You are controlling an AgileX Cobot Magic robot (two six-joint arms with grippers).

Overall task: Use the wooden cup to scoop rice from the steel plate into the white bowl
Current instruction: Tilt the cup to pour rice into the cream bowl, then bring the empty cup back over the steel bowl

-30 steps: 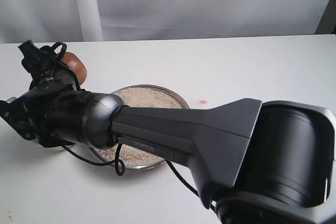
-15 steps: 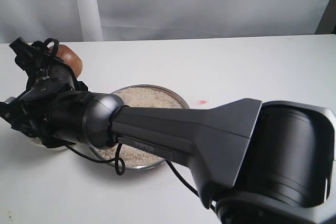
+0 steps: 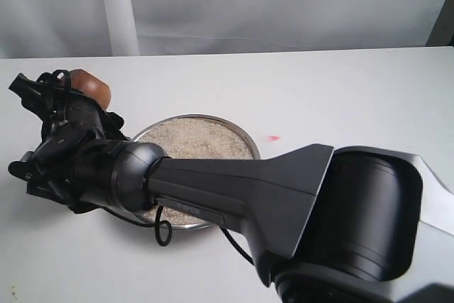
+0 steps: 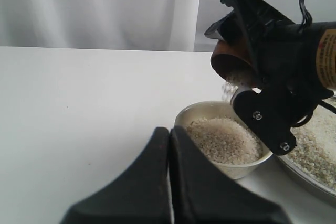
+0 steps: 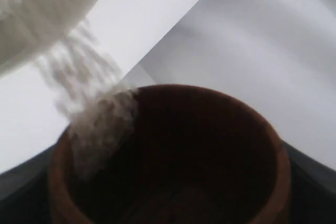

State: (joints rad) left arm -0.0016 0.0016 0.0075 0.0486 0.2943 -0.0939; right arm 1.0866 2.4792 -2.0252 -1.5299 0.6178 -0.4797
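Observation:
My right gripper (image 3: 67, 90) reaches across to the far left and is shut on the wooden cup (image 3: 91, 87). The cup (image 4: 231, 61) is tipped mouth-down above the white bowl (image 4: 237, 170), and rice (image 5: 89, 103) streams over its rim into the bowl. A heap of rice (image 4: 223, 140) lies in the bowl. The steel plate (image 3: 242, 133) stands right of the bowl with a bed of rice (image 3: 198, 140) in it. In the exterior view the arm hides the bowl. My left gripper (image 4: 169, 131) is shut and empty, well above the table just short of the bowl.
The right arm's thick black forearm (image 3: 234, 182) stretches across the plate's near side, with a cable loop (image 3: 163, 232) hanging from it. A small red mark (image 3: 273, 138) sits on the white table (image 3: 340, 97). White curtain backs the table.
The right gripper has turned and tipped the cup further. The arm's base has swung a little left too.

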